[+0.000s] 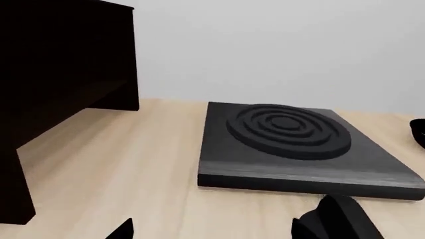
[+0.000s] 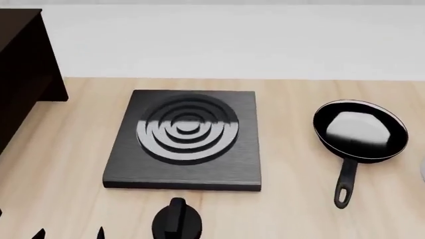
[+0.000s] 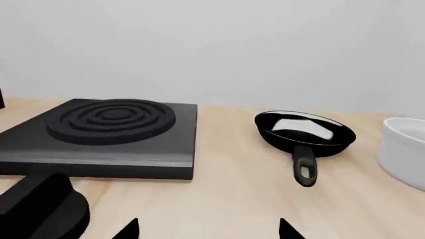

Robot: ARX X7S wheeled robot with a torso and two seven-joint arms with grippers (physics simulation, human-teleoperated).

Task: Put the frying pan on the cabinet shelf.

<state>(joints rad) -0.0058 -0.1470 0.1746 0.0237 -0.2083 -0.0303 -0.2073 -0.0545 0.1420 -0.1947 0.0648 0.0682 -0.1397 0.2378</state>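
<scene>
The frying pan (image 2: pixel 359 130) lies on the wooden counter right of the hob, its long handle (image 2: pixel 345 183) pointing toward me. The right wrist view shows the frying pan (image 3: pixel 304 129) ahead, well beyond my right gripper (image 3: pixel 207 232), which is open with only bare counter between its tips. The dark cabinet shelf (image 2: pixel 23 69) stands at the far left; in the left wrist view the cabinet shelf (image 1: pixel 59 89) fills one side. My left gripper (image 1: pixel 209 232) is open and empty, and its tips show at the head view's lower edge as the left gripper (image 2: pixel 69 233). The head view does not show the right gripper.
A square black hob (image 2: pixel 186 139) with concentric rings sits mid-counter between cabinet and pan. A black rounded object (image 2: pixel 176 221) stands in front of it, between my two grippers. A white pot (image 3: pixel 405 152) stands right of the pan. A pale wall backs the counter.
</scene>
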